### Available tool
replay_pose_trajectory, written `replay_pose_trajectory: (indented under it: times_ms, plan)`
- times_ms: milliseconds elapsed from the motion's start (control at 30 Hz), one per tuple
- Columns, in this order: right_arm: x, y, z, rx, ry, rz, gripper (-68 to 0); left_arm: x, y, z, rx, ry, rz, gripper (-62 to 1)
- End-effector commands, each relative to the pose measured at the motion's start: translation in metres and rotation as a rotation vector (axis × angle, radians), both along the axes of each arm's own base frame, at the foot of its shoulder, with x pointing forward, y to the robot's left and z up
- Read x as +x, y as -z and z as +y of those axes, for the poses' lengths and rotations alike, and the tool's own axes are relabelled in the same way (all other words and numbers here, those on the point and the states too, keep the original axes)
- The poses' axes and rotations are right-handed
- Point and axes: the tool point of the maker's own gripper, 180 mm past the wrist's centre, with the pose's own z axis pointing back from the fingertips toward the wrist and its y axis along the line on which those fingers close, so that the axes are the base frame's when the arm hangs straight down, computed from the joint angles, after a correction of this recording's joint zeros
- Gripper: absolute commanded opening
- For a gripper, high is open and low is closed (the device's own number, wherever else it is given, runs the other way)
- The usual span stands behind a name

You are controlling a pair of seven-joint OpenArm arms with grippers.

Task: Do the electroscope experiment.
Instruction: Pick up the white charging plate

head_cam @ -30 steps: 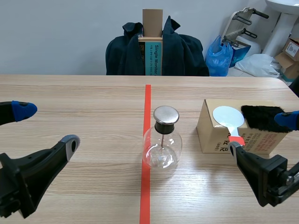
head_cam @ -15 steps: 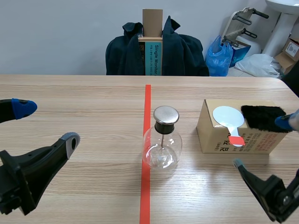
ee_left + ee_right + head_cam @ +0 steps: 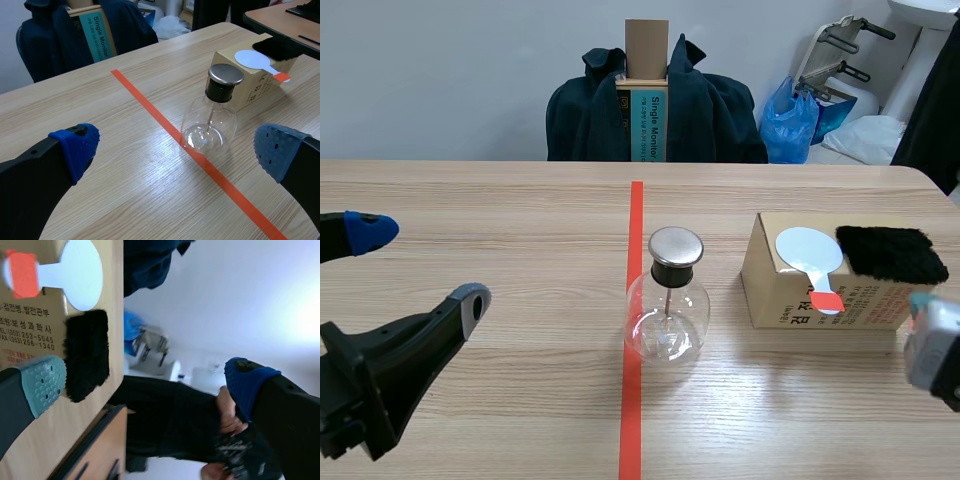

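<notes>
Pale wood-grain tabletop (image 3: 500,220) held a round glass flask (image 3: 667,318) with a shiny metal cap (image 3: 676,245) at frame centre. Right of it, a cardboard box (image 3: 775,295) carried a flat white paddle (image 3: 807,250), red handle pointing toward the lower frame, beside fuzzy black fur (image 3: 890,253). Nearer these, the right jaws gaped wide, empty; the left jaws likewise.

A dark jacket (image 3: 588,120) sits near a blue plastic bag (image 3: 790,122).

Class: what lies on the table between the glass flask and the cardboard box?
Nothing; between the flask and the box the table is bare, as the scene view shows.
</notes>
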Motion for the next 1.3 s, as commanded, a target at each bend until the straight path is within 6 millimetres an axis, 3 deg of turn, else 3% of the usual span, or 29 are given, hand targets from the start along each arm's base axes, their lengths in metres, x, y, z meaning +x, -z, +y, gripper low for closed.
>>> replay_pose_trajectory:
  times_ms: [0,167,467,800,1267]
  plan:
    - [0.001,0.000,-0.005,-0.018,-0.011,-0.030,0.4,0.001,-0.008,-0.005,-0.018,0.010,-0.023,1.4]
    - [-0.002,0.012,0.000,-0.038,-0.072,-0.112,0.4,0.000,-0.008,-0.005,-0.019,0.011,-0.023,1.4]
    - [0.019,0.047,0.008,0.006,-0.041,-0.153,0.4,0.000,-0.009,-0.005,-0.023,0.013,-0.026,1.4]
    - [0.041,0.060,0.027,0.085,0.070,-0.184,0.4,0.000,-0.009,-0.005,-0.026,0.012,-0.025,1.4]
    - [0.044,0.081,0.047,0.130,0.141,-0.135,0.4,0.000,-0.009,-0.005,-0.024,0.013,-0.024,1.4]
